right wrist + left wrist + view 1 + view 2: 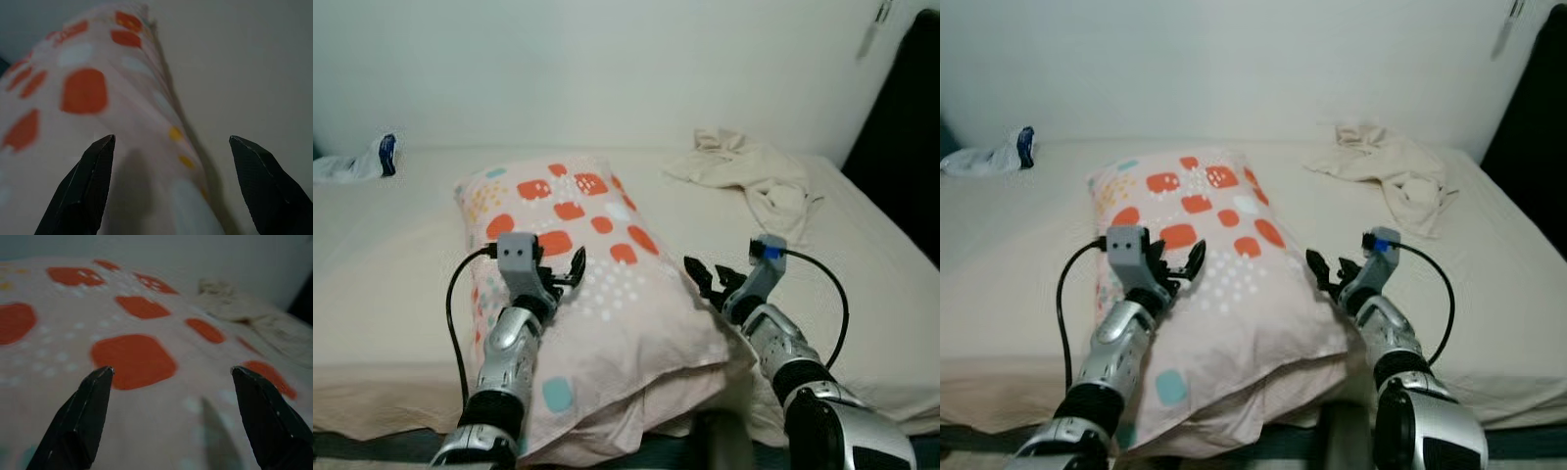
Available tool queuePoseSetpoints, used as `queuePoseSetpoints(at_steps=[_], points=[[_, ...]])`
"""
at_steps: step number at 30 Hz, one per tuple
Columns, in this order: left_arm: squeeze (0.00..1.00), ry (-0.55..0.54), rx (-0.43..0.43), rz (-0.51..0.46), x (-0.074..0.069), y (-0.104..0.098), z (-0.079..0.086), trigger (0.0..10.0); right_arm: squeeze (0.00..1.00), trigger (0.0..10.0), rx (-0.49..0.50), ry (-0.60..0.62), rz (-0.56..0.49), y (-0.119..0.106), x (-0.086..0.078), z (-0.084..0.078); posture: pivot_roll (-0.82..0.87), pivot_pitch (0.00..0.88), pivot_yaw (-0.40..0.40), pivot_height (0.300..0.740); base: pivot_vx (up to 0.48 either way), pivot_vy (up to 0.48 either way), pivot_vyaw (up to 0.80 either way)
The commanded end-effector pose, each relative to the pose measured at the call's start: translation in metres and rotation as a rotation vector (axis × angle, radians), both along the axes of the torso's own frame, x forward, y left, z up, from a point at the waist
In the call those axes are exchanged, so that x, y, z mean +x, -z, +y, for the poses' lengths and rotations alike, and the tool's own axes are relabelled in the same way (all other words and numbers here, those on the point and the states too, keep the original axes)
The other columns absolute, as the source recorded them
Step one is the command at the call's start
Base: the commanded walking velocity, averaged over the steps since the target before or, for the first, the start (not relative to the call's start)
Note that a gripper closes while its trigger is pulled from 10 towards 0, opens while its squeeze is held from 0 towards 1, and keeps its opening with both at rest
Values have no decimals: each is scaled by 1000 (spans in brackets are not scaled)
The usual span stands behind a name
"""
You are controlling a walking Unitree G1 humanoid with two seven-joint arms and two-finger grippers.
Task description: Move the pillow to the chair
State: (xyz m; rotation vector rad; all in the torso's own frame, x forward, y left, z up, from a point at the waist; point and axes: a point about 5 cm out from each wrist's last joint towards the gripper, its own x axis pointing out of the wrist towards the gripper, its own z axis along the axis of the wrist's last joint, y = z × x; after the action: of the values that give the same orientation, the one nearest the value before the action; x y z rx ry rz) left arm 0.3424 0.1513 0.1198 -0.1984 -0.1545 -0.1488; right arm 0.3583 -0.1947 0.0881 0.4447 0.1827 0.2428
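I had the patterned pillow [597, 284] lying on the bed [391, 294], its long axis running from the bed's near edge, where one end hung slightly over, back toward the wall edge. My left claw [560, 272] sat over the pillow's top face near its left side, fingers spread, with the orange patches right ahead of it in the wrist view. My right claw [710, 282] was also spread, poised just beside the pillow's right long edge, one finger over the fabric and the other over bare sheet. So the pillow lay between my two arms, neither pinching it. I judged both about equally near, a two-sided squeeze across the short axis being the likely move. A crumpled cloth [754, 176] lay well apart toward the far right corner.
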Motion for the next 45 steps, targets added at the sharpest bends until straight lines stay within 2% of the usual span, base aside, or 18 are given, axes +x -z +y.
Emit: queuePoseSetpoints(at_steps=[1,5,8,12,14,15,16,19,21,26,31,33,34,36,39,40,42,45], points=[[0,-40,13,-4,-2,-4,13,10000,0,10000,24,-1,-1,5,-4,0,124,140,61,444,0,0,0],[0,-79,25,-22,-3,-14,25,10000,0,10000,23,4,-13,3,-3,-3,140,185,72,444,0,0,0],[0,-100,32,-41,-4,-29,34,10000,0,10000,80,24,-56,-6,0,-11,148,213,82,444,0,0,0],[0,-92,33,-52,-10,-35,32,10000,0,10000,-10,138,114,4,-1,-22,157,243,89,444,0,0,0],[0,-89,34,-52,-12,-36,31,10000,0,10000,-4,156,138,4,-1,-24,158,250,88,444,0,0,0],[0,-84,31,-48,-16,-36,29,10000,0,10000,117,123,112,-3,3,-20,161,255,86,444,0,0,0],[0,-82,29,-43,-17,-36,28,10000,0,10000,181,101,88,-8,6,-18,161,255,86,444,0,0,0],[0,-73,34,-18,-23,-31,25,10000,0,10000,263,-71,30,-22,10,-7,154,261,85,444,0,0,0],[0,-71,31,-13,-24,-30,25,10000,0,10000,277,-102,21,-25,10,-6,153,262,85,444,0,0,0],[0,-66,14,12,-29,-32,23,10000,0,10000,278,-288,-52,-40,10,-6,151,260,80,444,0,0,0],[0,-60,5,23,-31,-34,20,10000,0,10000,246,-288,7,-38,10,-8,141,253,77,444,0,0,0],[0,-58,1,24,-31,-33,19,10000,0,10000,222,-283,74,-34,10,-5,136,251,77,444,0,0,0],[0,-53,-4,23,-31,-35,19,10000,0,10000,199,-267,152,-29,10,-1,131,247,75,444,0,0,0],[0,-50,-8,22,-31,-36,18,10000,0,10000,195,-254,185,-27,10,0,130,247,74,444,0,0,0],[0,-49,-7,17,-30,-38,19,10000,0,10000,223,-264,216,-26,10,6,128,243,74,444,0,0,0],[0,-47,-10,6,-29,-43,19,10000,0,10000,270,-354,212,-31,11,20,126,236,75,444,0,0,0],[0,-46,-10,-5,-26,-48,20,10000,0,10000,299,-453,191,-35,10,32,125,233,73,444,0,0,0],[0,-49,-17,-14,-24,-52,21,10000,0,10000,298,-542,177,-37,8,42,123,226,72,444,0,0,0]])
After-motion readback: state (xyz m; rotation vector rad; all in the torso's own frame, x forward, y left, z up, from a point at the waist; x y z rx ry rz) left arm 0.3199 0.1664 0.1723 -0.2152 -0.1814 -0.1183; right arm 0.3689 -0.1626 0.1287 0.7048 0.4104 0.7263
